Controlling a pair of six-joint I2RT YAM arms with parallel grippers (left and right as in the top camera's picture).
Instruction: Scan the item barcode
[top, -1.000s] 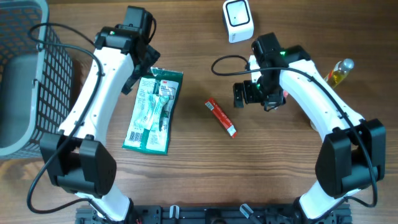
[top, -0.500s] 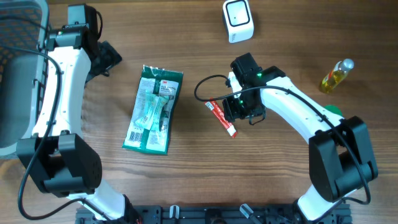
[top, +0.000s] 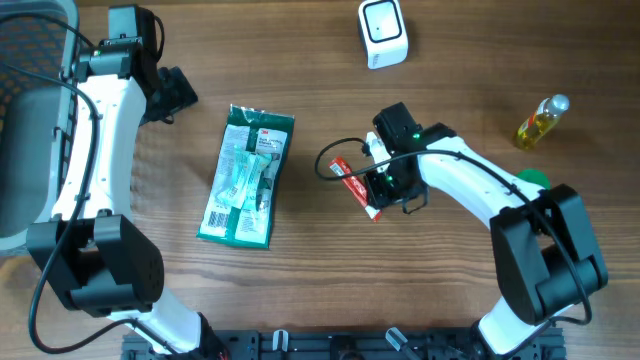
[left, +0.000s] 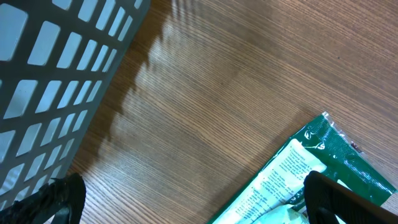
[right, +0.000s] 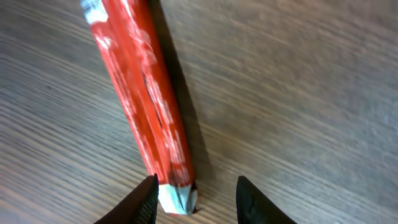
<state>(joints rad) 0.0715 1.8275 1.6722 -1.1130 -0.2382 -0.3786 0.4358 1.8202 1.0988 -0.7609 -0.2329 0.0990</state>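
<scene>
A flat green packet (top: 246, 176) lies on the wooden tabletop (top: 300, 280), its long side running up and down in the overhead view, and everything else can be placed from it. To the right of the packet, apart from it, lies a slim red stick (right: 140, 93) with white ends, set at a slant with its upper end nearer the packet. The right hand (right: 198, 202) is down over the lower end of the stick, the end farther from the packet. Its two fingers stand partly apart on either side of that white end: one finger is right up against it, while bare wood shows between the stick and the other finger, so the stick is not clamped. The left hand (left: 193, 208) hangs above bare wood up and to the left of the packet, between the packet and a grey plastic basket (left: 50, 74), with its fingers spread wide and nothing between them. A white scanner (top: 383, 33) stands well up and to the right of the packet, near the far edge. Farther right of the packet, past the right arm, a small bottle (top: 541, 120) of yellow liquid lies on the wood.
</scene>
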